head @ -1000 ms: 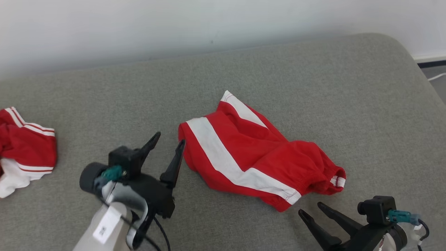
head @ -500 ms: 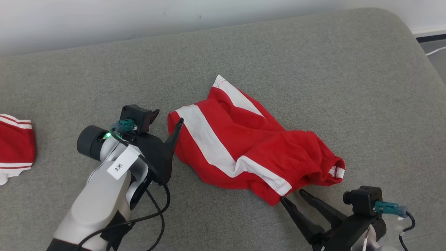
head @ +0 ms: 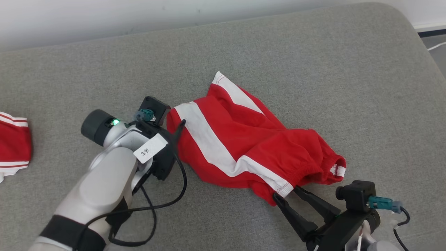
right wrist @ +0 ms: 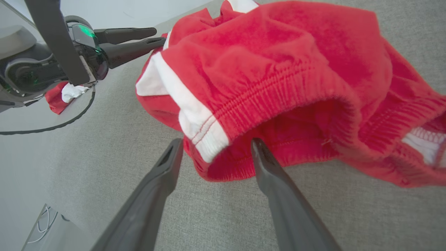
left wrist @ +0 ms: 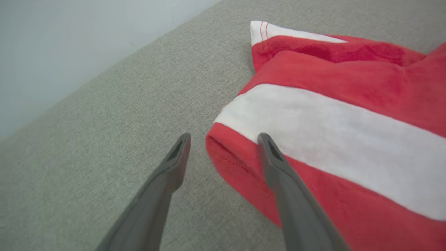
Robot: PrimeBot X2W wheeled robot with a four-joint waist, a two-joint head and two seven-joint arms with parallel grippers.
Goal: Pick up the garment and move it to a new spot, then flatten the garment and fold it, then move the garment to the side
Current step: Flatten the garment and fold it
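Lying mid-cushion: the garment (head: 244, 146), red shorts with broad white side stripes, crumpled, elastic waistband toward the right gripper and leg hems toward the left gripper.
Left gripper (head: 173, 118): fingers spread wide and gripping nothing. In the left wrist view (left wrist: 224, 136) they straddle the red hem corner, one finger over the cloth and the other over bare cushion.
Right gripper (head: 285, 192): fingers likewise wide apart and not closed on anything. In the right wrist view (right wrist: 216, 142) the stripe's stitched white end at the waistband sits between the two tips.
Cushion (head: 313, 69): grey woven upholstery. Its far edge runs along a pale wall (head: 104, 17), and its far right corner is rounded.
Beyond the right corner: a strip of floor (head: 435, 42) with a dark skirting line and a thin white cord.
Open room: bare cushion lies beyond the garment toward the wall and across the whole right side. The near strip between the two arms is also bare, apart from a looping black cable (head: 167, 202).
Left edge: a second garment (head: 14, 146), red with thin white stripes, is cut off by the frame, well apart from the shorts, with the left forearm between them.
Writing: a white tag (head: 148, 150) on the left wrist reads "3米".
Indicator: a green light (head: 114, 122) glows on the left wrist housing.
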